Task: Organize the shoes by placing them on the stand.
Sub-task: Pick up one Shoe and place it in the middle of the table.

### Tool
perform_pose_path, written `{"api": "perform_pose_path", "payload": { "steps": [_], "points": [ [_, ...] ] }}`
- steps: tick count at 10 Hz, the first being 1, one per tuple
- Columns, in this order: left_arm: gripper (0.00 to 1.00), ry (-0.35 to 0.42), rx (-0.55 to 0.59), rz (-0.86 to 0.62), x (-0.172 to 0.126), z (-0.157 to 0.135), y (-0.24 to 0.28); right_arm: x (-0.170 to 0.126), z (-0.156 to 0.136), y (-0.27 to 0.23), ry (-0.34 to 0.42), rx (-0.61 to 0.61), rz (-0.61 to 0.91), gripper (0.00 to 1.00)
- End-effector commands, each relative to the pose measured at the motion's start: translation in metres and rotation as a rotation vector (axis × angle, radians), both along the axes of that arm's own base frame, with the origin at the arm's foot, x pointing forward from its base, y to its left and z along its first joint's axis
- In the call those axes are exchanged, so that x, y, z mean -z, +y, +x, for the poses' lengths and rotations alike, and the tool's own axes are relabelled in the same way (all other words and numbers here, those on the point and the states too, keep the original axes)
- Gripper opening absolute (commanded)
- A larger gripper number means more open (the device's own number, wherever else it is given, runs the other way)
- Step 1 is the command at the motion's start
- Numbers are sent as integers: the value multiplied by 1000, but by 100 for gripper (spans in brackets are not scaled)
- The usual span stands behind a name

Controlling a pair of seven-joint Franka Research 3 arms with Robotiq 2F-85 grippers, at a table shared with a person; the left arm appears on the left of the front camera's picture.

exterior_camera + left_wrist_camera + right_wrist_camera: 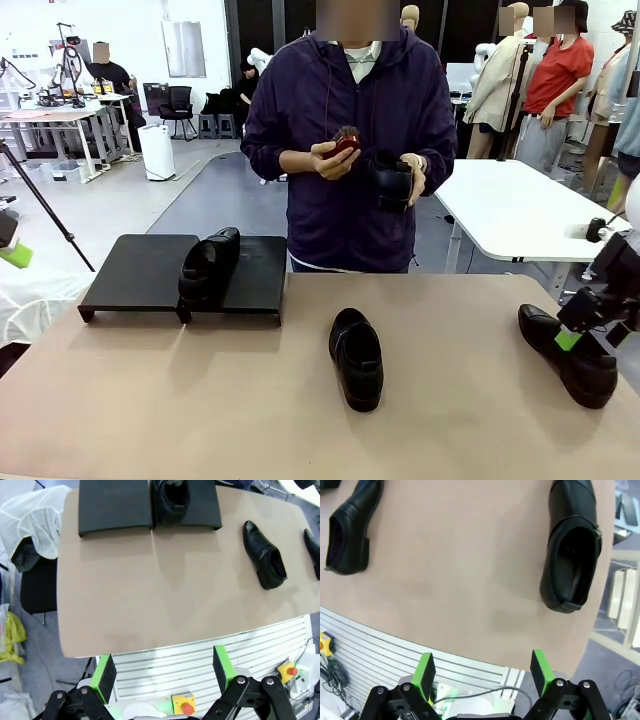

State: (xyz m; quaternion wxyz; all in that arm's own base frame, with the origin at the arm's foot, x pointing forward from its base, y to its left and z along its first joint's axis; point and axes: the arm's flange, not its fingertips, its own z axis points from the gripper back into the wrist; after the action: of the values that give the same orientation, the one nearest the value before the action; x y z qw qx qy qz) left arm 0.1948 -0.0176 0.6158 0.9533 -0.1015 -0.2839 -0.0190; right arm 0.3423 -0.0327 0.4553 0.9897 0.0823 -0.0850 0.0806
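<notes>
**A:** We've got a tan table (200, 400) in a busy workshop, with the black stand (130, 265) at its far left.

**B:** Both arms hang above our near edge. The left gripper (162, 667) and right gripper (482, 672) have their jaws wide and hold nothing.

**A:** We see the first shoe (208, 262) on the stand. The middle shoe (357, 357) and right shoe (568, 355) lie on the table. All three run near-to-far, toes away from us.

**B:** The person's hand (413, 175) holds a fourth shoe (388, 182) at chest height.
</notes>
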Motion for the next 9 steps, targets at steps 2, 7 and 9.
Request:
{"api": "perform_pose_path", "payload": {
  "steps": [2, 7, 9],
  "points": [
    [100, -12, 6, -10, 3, 0, 1, 21, 40, -15, -24, 39, -10, 100],
    [100, -12, 6, -10, 3, 0, 1, 53, 113, -31, 46, 8, -10, 100],
    [100, -12, 6, -10, 3, 0, 1, 61, 118, -33, 0, 1, -15, 100]
  ]
}}
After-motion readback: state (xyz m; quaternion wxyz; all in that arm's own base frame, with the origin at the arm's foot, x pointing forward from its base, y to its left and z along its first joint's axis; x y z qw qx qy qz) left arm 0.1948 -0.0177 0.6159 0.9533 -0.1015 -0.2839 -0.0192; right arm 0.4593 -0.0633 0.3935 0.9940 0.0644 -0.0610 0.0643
